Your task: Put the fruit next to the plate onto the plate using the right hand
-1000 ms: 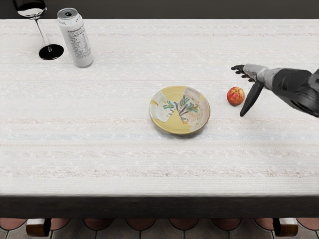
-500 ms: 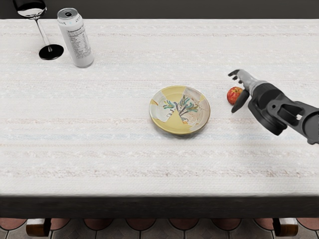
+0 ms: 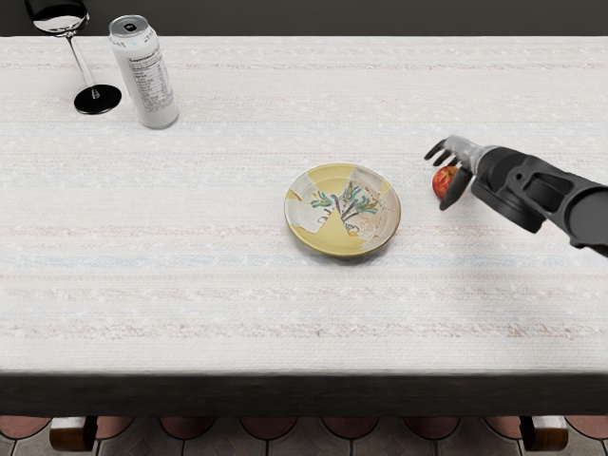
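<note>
A small red apple (image 3: 442, 180) lies on the table to the right of a yellow and white plate (image 3: 342, 209) painted with a leafy pattern. My right hand (image 3: 446, 169) comes in from the right edge and covers the apple's right side. Its fingers curl over the top of the fruit and the thumb hangs down along its front. Whether they press on the apple I cannot tell. The apple still rests on the cloth. The left arm does not show.
A silver drink can (image 3: 144, 71) and a wine glass (image 3: 76, 47) stand at the far left corner. The pale striped tablecloth (image 3: 285, 313) covers the table down to its dark front edge.
My right hand has moved in from the right of the apple and dropped over it, fingers curling from spread to curved above the fruit. The apple and plate have not moved.
</note>
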Tool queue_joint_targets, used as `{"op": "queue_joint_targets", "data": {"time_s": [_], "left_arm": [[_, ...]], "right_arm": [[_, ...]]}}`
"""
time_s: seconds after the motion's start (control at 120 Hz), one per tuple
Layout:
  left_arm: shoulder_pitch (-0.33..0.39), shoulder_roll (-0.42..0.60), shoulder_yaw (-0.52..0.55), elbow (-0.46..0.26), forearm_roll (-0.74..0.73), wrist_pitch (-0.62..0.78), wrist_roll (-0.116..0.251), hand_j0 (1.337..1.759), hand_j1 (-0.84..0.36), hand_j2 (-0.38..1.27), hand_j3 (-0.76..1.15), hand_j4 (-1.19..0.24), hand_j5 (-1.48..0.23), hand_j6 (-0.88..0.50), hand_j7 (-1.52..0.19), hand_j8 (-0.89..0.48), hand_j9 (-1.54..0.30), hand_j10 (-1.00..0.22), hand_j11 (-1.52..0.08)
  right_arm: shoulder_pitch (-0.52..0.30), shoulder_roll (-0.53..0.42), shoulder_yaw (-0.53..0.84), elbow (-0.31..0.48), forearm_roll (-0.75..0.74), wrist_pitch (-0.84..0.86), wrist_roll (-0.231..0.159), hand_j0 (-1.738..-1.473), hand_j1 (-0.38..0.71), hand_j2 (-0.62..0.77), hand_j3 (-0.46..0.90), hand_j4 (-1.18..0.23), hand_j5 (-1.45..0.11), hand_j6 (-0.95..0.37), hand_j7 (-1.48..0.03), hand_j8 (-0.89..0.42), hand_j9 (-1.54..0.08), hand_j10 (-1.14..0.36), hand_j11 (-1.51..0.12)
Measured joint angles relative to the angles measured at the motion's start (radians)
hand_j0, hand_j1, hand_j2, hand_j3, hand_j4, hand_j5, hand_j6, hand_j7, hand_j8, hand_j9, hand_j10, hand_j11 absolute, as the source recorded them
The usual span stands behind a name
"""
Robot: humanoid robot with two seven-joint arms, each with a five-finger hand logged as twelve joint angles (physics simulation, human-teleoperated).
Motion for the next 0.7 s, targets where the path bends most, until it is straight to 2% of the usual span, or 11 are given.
{"op": "queue_joint_targets", "data": {"time_s": [0.333,0.7], "left_arm": [[0.000,0.000,0.000,0.000,0.000,0.000,0.000,1.658,0.07,0.05,0.00,-0.23,-0.30,-0.23,-0.30,-0.23,-0.30,-0.23,-0.30],[0.000,0.000,0.000,0.000,0.000,0.000,0.000,1.658,0.07,0.05,0.00,-0.23,-0.30,-0.23,-0.30,-0.23,-0.30,-0.23,-0.30]], "right_arm": [[0.005,0.001,-0.001,-0.038,0.045,0.019,0.028,-1.658,0.19,-0.09,0.00,-0.46,-0.58,-0.45,-0.59,-0.43,-0.59,-0.45,-0.59],[0.006,0.001,0.002,-0.041,0.072,0.020,0.029,-1.656,0.23,0.00,0.00,-0.53,-0.65,-0.51,-0.67,-0.40,-0.67,-0.44,-0.67]]}}
